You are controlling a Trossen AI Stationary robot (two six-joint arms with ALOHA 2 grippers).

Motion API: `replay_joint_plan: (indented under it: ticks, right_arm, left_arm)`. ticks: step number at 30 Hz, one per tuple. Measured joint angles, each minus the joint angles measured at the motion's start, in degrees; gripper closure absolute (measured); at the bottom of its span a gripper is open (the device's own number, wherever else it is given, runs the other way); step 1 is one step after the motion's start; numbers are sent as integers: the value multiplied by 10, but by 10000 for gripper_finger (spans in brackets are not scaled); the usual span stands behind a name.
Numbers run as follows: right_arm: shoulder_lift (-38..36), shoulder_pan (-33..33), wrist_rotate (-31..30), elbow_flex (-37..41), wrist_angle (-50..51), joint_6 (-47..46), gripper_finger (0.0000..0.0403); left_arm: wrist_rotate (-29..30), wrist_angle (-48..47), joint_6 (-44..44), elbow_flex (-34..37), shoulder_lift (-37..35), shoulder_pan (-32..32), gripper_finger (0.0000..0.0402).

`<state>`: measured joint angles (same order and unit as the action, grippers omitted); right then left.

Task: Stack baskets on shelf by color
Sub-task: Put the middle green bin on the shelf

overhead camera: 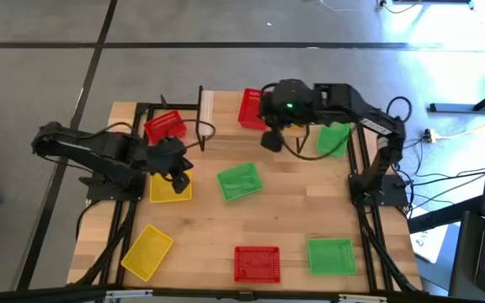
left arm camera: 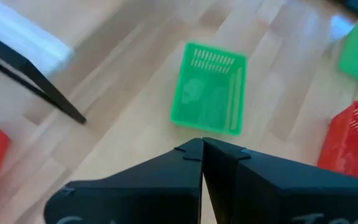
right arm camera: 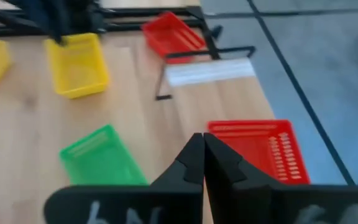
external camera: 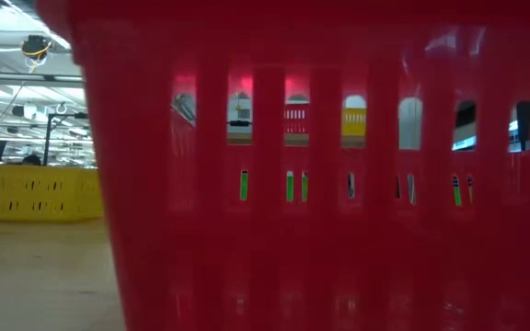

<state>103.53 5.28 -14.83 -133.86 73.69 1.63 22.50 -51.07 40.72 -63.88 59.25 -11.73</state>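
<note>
Several mesh baskets lie flat on the tabletop. Red baskets are at the far left (overhead camera: 165, 126), far middle (overhead camera: 252, 108) and near middle (overhead camera: 257, 263). Green baskets are at the centre (overhead camera: 239, 181), far right (overhead camera: 333, 139) and near right (overhead camera: 330, 256). Yellow baskets are at the left (overhead camera: 170, 187) and near left (overhead camera: 146, 251). The shelf's light plank (overhead camera: 206, 105) shows as a narrow strip at the far edge. My left gripper (overhead camera: 179, 177) is shut and empty over the left yellow basket's right end, its fingers (left arm camera: 202, 146) facing the centre green basket (left arm camera: 210, 96). My right gripper (overhead camera: 272, 139) is shut and empty just near of the far-middle red basket (right arm camera: 260, 149).
The near red basket's wall (external camera: 339, 184) fills the low view, with a yellow basket (external camera: 35, 193) at its left. Black frame rails (overhead camera: 365, 227) run along the table's left and right sides. The shelf's black legs (right arm camera: 185, 55) show beside its plank (right arm camera: 210, 71). Bare wood lies between the centre and the near row.
</note>
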Motion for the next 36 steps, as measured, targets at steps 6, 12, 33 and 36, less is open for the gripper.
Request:
replay_joint_plan:
  ticks: [6, 12, 33, 36]
  right_arm:
    - [-49, -34, 8, 0, 18, 0, 403]
    - [-92, -58, 9, 0, 36, -14, 403]
    - [-164, -87, 10, 0, 83, -34, 403]
    - [-164, -86, 10, 0, 84, -43, 403]
  left_arm:
    - [-34, 29, 18, 0, 62, 36, 401]
    - [-64, 80, 26, 0, 116, 65, 398]
    - [-115, 162, -1, 0, 297, 129, 322]
    - [-115, 191, -28, 0, 320, 135, 322]
